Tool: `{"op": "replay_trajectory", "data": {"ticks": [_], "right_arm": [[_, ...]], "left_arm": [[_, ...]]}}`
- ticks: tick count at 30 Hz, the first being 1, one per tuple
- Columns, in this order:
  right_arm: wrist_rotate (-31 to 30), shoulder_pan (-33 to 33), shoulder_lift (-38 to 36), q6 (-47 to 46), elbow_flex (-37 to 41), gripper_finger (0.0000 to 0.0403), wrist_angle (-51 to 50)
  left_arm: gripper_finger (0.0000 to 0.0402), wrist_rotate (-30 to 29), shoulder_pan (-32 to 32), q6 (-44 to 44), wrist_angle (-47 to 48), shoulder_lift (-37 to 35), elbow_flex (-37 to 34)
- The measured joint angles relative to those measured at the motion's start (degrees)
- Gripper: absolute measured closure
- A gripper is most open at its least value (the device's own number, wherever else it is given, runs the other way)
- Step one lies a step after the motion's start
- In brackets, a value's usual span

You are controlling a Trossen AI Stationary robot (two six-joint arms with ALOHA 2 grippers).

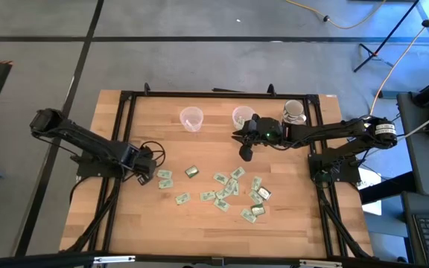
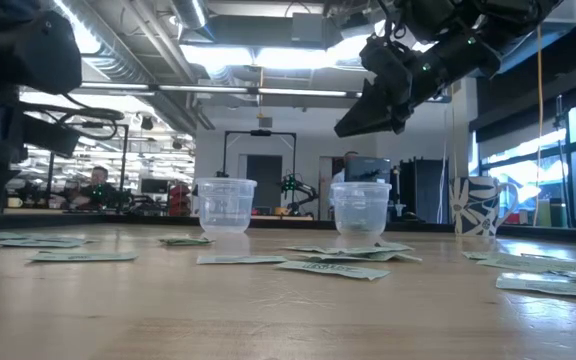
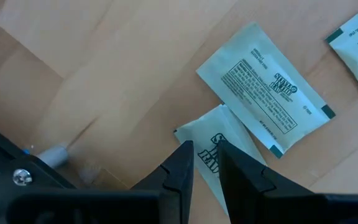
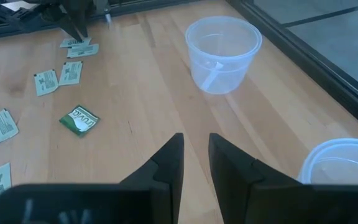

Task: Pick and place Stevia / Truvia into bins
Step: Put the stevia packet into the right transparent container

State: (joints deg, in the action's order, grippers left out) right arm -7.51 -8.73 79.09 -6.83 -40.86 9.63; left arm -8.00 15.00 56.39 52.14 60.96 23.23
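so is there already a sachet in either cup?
Yes: both clear cups, one and the other, have sachets inside them.

Wooden table (image 1: 199,231), pale planks, black frame round the edges. Two clear plastic cups (image 1: 191,118) stand upright near the far edge, a patterned mug (image 1: 294,112) toward the right corner. Many sachets (image 1: 223,195) lie flat, scattered across the near half.
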Motion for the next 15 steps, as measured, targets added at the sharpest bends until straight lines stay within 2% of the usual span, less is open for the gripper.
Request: {"op": "replay_trajectory", "data": {"ticks": [9, 15], "right_arm": [[0.0, 0.0, 0.0, 0.8, 0.0, 0.0324, 0.0], [0.0, 0.0, 0.0, 1.1, 0.0, 0.0324, 0.0]], "left_arm": [[0.0335, 0.3, 0.0, 0.0, -0.1, 2.2, 0.0], [0.0363, 0.7, 0.0, -0.2, -0.7, 2.2, 0.0]]}}
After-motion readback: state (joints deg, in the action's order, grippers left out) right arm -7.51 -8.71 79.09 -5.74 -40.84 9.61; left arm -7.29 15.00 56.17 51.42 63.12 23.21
